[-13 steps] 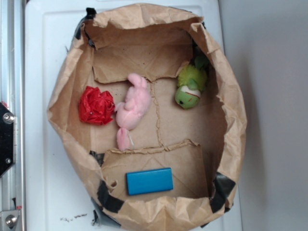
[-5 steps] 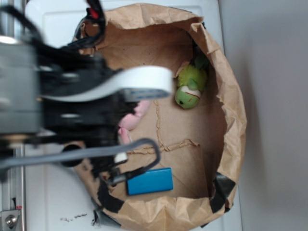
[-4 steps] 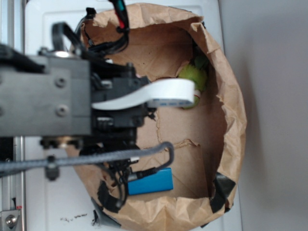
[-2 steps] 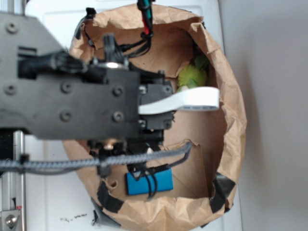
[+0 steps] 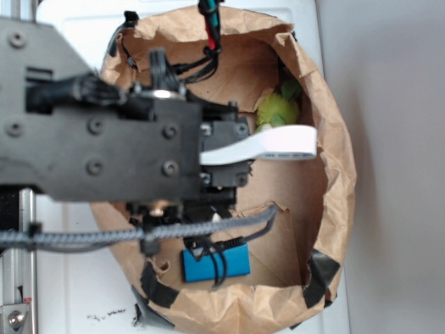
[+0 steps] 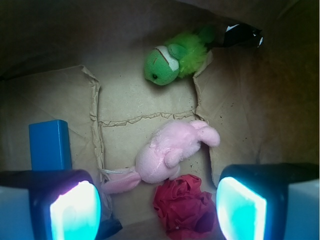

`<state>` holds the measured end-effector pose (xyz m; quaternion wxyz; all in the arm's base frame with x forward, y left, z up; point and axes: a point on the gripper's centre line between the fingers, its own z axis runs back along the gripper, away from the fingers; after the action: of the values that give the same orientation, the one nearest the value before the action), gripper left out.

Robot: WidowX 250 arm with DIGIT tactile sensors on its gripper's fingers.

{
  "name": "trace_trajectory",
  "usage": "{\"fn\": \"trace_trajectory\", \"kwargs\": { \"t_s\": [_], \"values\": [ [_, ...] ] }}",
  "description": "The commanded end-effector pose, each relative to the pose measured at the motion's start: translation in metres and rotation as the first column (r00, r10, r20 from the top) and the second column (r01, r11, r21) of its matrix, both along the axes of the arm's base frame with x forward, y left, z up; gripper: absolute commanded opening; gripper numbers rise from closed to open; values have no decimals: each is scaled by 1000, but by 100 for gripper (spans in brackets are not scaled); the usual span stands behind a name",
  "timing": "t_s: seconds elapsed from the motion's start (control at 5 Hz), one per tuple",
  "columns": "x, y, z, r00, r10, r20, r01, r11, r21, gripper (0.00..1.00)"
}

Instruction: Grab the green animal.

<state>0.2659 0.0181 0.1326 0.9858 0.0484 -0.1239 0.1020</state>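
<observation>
The green animal (image 6: 172, 61) is a small lime-green plush with a white band on its head. It lies on the bag's floor at the far end in the wrist view. In the exterior view only its fuzzy top (image 5: 279, 110) shows, behind the arm's white part. My gripper (image 6: 157, 207) is open and empty, high above the bag's floor. Its two glowing pads (image 6: 75, 212) stand wide apart at the bottom of the wrist view. The green animal is well ahead of the jaws.
A brown paper bag (image 5: 334, 160) with high walls holds everything. Inside lie a pale pink plush (image 6: 167, 152), a red wrinkly ball (image 6: 185, 210) between the jaws below, and a blue block (image 5: 233, 263), which also shows in the wrist view (image 6: 49, 146). The arm body (image 5: 104, 149) covers the bag's left half.
The arm has come in from the left over the bag and moved right, covering the pink plush, the red ball and the head of the green animal. In the last moment it stays still.
</observation>
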Motion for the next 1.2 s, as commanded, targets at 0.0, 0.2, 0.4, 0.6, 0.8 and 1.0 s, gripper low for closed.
{"fn": "trace_trajectory", "kwargs": {
  "t_s": [0.0,0.2,0.4,0.6,0.8,1.0],
  "values": [
    [28,1,0,997,59,56,-59,998,-10,100],
    [49,4,-23,985,141,100,-141,990,-3,100],
    [61,12,-36,979,168,119,-167,986,-23,100],
    [74,25,-41,977,195,89,-186,978,-96,100],
    [88,30,-42,970,228,81,-214,965,-154,100],
    [102,35,-43,960,265,94,-250,957,-150,100]
  ]
}}
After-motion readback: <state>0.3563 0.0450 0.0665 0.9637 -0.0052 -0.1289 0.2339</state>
